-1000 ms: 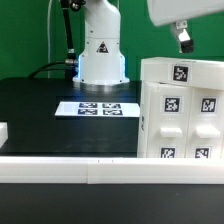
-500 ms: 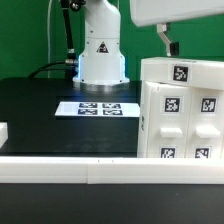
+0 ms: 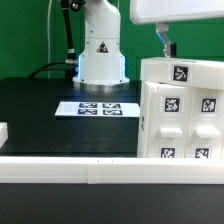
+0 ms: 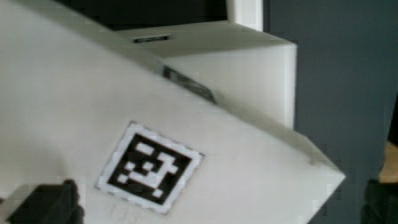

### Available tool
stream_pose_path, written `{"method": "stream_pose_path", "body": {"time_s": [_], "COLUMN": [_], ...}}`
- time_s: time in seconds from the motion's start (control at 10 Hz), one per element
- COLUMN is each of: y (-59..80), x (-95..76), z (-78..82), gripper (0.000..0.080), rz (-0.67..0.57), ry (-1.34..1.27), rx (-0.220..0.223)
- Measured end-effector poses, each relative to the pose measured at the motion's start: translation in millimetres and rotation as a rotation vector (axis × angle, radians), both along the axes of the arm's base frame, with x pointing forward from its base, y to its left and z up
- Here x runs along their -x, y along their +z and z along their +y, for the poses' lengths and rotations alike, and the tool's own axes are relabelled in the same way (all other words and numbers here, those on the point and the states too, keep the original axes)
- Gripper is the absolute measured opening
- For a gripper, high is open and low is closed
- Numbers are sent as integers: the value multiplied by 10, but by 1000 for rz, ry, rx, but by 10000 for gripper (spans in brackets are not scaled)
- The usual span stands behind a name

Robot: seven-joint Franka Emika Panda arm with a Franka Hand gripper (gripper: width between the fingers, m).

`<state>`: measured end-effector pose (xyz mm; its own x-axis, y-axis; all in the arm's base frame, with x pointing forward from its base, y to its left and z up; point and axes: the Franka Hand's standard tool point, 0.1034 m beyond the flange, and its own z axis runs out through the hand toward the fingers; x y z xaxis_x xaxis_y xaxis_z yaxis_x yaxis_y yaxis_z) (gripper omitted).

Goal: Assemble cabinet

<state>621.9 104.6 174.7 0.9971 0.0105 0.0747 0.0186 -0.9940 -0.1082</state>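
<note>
The cabinet is a large white boxy body with black-and-white tags, standing at the exterior view's right on the black table. My gripper hangs just above its top, near the upper left corner; only one dark finger shows below the white hand. In the wrist view the cabinet's tagged top fills much of the picture. My gripper is open, with one dark fingertip over the top and the other at the frame's edge beyond the cabinet's side. It holds nothing.
The marker board lies flat in the middle of the black table. The arm's white base stands behind it. A white rail runs along the front edge. A small white piece shows at the exterior view's left edge.
The gripper moved toward the exterior view's left over the cabinet's top between one second and half a second ago, then turned almost in place. The cabinet has not moved.
</note>
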Motion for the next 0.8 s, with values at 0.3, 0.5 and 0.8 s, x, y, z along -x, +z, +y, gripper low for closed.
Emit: {"method": "stream_pose_path", "body": {"time_s": [0.3, 0.5, 0.8], "y": [-22, -54, -104], "x": [12, 25, 42], "z": [-16, 1, -59], "gripper": [797, 797, 797], "rz": [-24, -29, -27], "ry": [324, 476, 682], "rx": [60, 86, 105]}}
